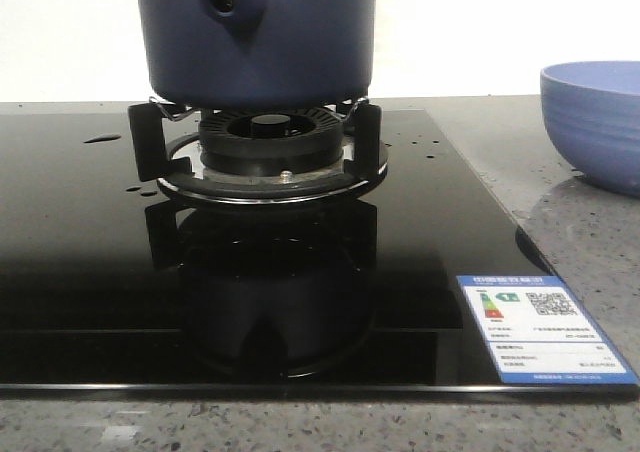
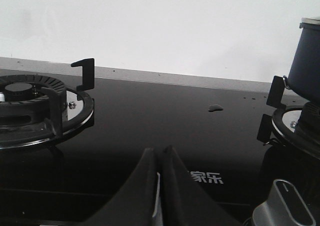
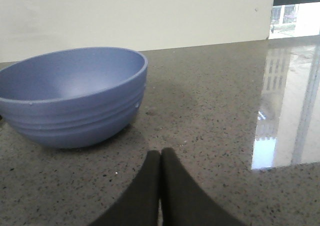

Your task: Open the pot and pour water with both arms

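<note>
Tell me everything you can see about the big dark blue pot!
The pot is dark navy, matte and round-sided, and its top runs out of the front view. A short tapered stub with a round hole sticks out toward the camera. It stands upright on the black burner supports over the gas burner. No gripper touches it.

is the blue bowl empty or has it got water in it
Empty as far as shown: the right wrist view shows the bowl upright on the counter, its visible inner wall dry; the bottom is hidden.
</note>
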Tool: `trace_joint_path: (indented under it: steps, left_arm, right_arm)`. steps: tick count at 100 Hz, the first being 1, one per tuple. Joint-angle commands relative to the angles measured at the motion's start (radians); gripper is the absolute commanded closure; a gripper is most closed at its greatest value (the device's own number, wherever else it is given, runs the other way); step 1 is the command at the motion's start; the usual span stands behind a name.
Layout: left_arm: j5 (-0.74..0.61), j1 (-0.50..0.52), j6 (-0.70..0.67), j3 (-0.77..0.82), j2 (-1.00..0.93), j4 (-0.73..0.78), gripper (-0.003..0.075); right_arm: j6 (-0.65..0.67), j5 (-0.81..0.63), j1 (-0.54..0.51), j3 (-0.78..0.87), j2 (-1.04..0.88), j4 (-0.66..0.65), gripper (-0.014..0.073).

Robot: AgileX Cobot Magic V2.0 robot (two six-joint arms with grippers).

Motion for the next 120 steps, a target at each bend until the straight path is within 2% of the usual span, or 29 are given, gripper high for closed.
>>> trace_joint_path:
  steps: [1, 98, 120]
  left_arm:
    - [-0.074, -0.008, -0.011, 0.032, -0.026, -0.001, 0.0739]
    - [-0.08, -0.008, -0.011, 0.032, -0.026, -0.001, 0.0739]
    - [-0.08, -0.008, -0.011, 0.032, -0.026, -0.008, 0.0739]
  right_arm:
    - [-0.003, -0.075, 0.001, 0.026, -0.02, -0.01, 0.065]
    - [-0.003, -0.075, 0.001, 0.026, -0.02, -0.01, 0.065]
    - [-0.003, -0.082, 0.001, 0.026, -0.02, 0.036, 0.065]
